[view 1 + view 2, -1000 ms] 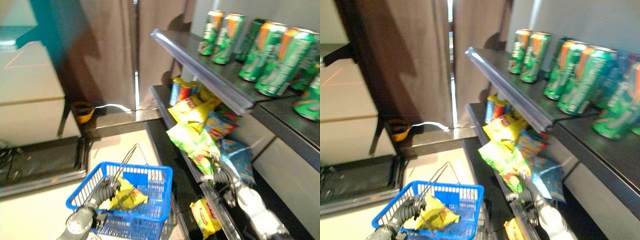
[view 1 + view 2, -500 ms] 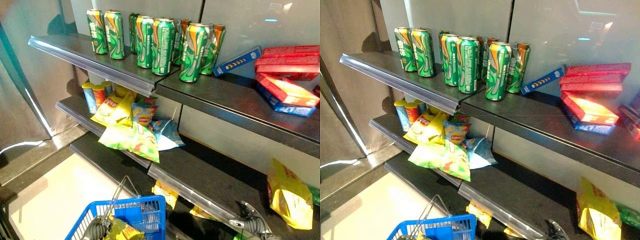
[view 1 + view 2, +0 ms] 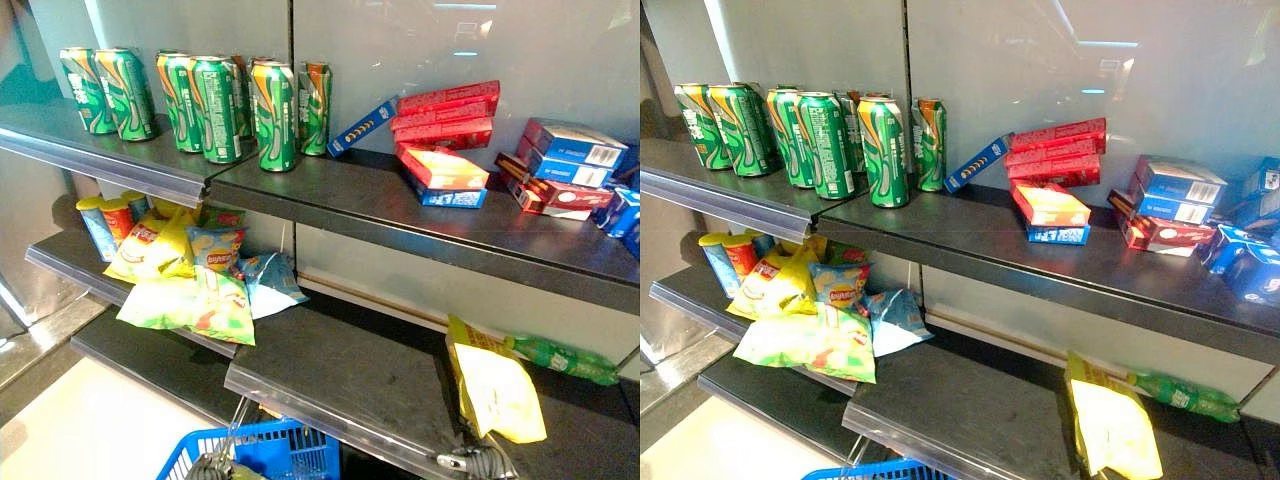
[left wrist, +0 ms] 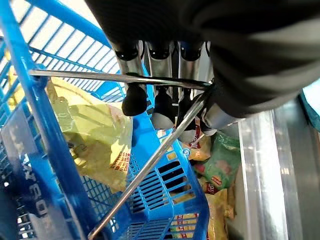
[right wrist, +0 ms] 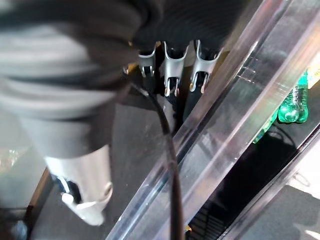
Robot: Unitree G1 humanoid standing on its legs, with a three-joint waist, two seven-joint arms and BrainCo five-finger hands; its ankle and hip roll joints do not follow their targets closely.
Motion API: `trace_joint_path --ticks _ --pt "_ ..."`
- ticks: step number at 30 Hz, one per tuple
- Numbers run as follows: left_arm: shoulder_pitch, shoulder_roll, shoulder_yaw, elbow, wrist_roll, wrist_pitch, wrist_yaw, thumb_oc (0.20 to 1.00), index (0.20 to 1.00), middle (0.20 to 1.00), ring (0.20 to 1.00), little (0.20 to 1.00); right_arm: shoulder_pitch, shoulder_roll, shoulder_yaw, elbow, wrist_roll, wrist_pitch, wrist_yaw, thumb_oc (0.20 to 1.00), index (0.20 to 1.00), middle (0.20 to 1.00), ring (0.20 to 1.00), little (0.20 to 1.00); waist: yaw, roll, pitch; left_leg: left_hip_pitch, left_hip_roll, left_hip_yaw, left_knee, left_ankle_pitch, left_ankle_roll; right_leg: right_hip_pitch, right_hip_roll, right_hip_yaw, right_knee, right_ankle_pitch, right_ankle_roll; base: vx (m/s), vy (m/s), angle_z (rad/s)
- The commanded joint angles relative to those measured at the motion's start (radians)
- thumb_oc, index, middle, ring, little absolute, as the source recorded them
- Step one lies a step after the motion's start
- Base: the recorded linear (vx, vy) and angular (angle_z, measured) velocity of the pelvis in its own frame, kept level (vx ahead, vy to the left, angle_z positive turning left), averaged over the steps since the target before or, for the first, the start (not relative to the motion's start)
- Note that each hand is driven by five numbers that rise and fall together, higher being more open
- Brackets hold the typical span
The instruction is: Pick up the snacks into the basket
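Panning right, the camera now faces the shelves. Left hand (image 4: 165,100) curls round the blue basket's (image 4: 165,197) handle above one yellow chip bag (image 4: 87,140); right hand is open and empty. More snacks remain.

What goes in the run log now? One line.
left hand: shut on basket handle | basket: yellow snack bag inside | right hand: at shelf edge by yellow bag

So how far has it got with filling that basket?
One yellow snack bag already lies in the blue basket, which the left hand carries by its wire handle. The right hand holds nothing and sits at the middle shelf's edge, close to a yellow bag. That bag and the pile of bags further left remain to be picked.
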Motion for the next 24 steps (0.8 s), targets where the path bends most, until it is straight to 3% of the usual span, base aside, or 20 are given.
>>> trace_joint_path --ticks 1,2,5,10,16,24 --pt "-0.063 0.019 0.072 -0.149 -0.008 -0.128 0.021 0.200 0.200 0.200 0.200 0.200 0.145 -0.160 -0.042 -0.144 -0.005 0.020 -0.014 1.000 1.000 1.000 1.000 1.000 -0.035 -0.003 0.061 -0.146 -0.069 -0.091 0.141 -0.041 0.011 0.017 0.005 0.049 -0.089 0.095 0.066 -0.09 -0.054 -0.05" --pt "-0.055 0.019 0.077 -0.156 -0.011 -0.136 0.026 0.200 0.200 0.200 0.200 0.200 0.139 -0.191 -0.064 -0.257 0.017 0.000 -0.011 1.000 1.000 1.000 1.000 1.000 -0.025 -0.001 0.065 -0.153 -0.095 -0.171 0.159 -0.041 0.005 0.010 0.007 0.069 -0.089 0.102 0.065 -0.03 0.022 -0.28" --pt "-0.012 0.015 0.104 -0.171 -0.008 -0.154 0.039 0.200 0.200 0.200 0.200 0.200 0.099 -0.248 -0.142 -0.545 0.100 -0.057 0.000 1.000 1.000 1.000 1.000 1.000 0.009 0.010 0.062 -0.124 -0.184 -0.394 0.149 -0.112 0.019 -0.008 0.013 0.144 -0.065 0.105 0.073 0.01 0.065 -0.78" --pt "0.004 0.031 0.105 -0.201 0.005 -0.157 0.007 0.200 0.200 0.200 0.200 0.200 0.071 -0.256 -0.346 -0.738 0.159 -0.106 -0.060 1.000 1.000 1.000 1.000 1.000 -0.016 0.019 -0.003 -0.046 -0.188 -0.385 -0.012 -0.109 0.047 -0.011 0.006 0.121 -0.058 0.100 0.087 0.09 0.125 -0.44" --pt "0.034 0.040 0.147 -0.230 0.003 -0.151 -0.017 0.200 0.200 0.200 0.200 0.200 0.051 -0.249 -0.425 -0.838 0.179 -0.115 -0.058 1.000 1.000 1.000 1.000 1.000 -0.016 0.010 -0.026 -0.001 -0.196 -0.357 -0.063 -0.114 0.061 -0.019 -0.013 0.128 -0.059 0.111 0.106 0.04 0.094 -0.02" --pt "0.045 0.022 0.151 -0.228 0.011 -0.142 -0.017 0.200 0.200 0.200 0.200 0.200 0.125 -0.160 -0.438 -0.882 0.192 -0.111 -0.048 1.000 1.000 1.000 1.000 1.000 -0.049 0.022 -0.020 0.015 -0.211 -0.320 -0.079 -0.124 0.089 -0.065 -0.022 0.189 -0.010 0.116 0.125 -0.04 0.104 -0.16"
